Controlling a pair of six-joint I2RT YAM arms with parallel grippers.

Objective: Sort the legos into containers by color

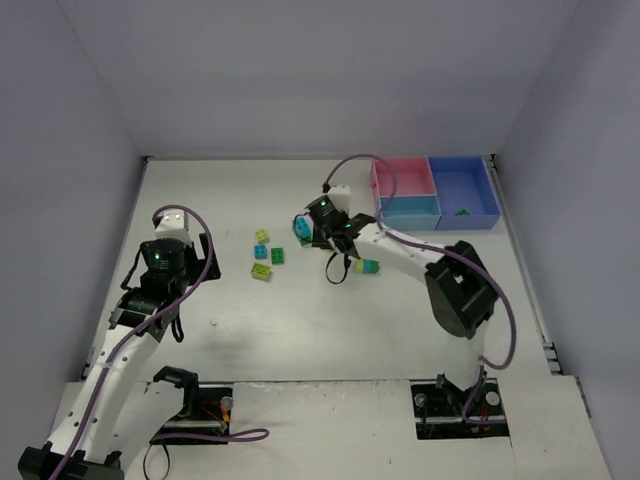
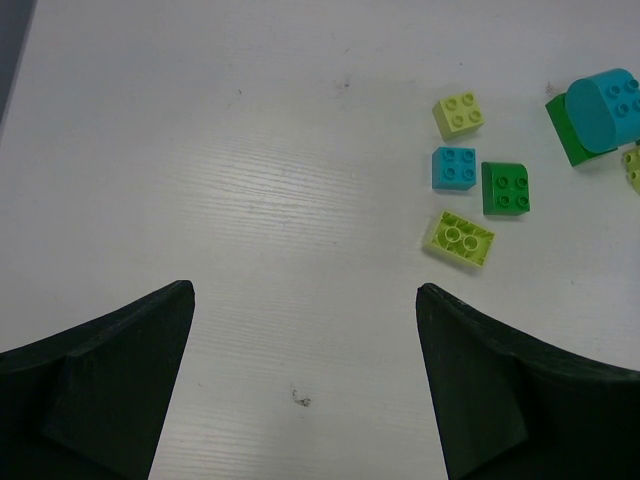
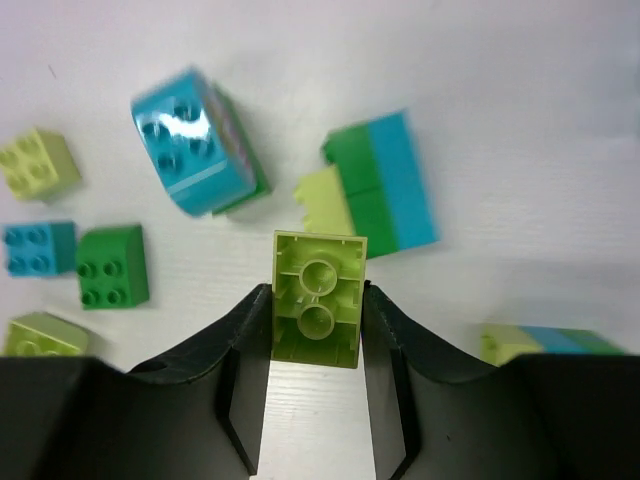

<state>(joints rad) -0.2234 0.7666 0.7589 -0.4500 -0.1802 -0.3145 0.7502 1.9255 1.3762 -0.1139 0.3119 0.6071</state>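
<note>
My right gripper is shut on a yellow-green lego, whose hollow underside faces the camera. Just beyond it lie a rounded cyan-on-green piece and a green-and-cyan stack. In the top view the right gripper is at mid-table beside the cyan piece. A loose cluster lies to its left: yellow-green, cyan, green and an overturned yellow-green lego. My left gripper is open over bare table, left of that cluster. The containers stand at the back right: pink, light blue, darker blue.
A green lego lies in the darker blue container. A three-colour stack lies on the table under the right forearm. White walls enclose the table on three sides, and both arm bases sit at the near edge.
</note>
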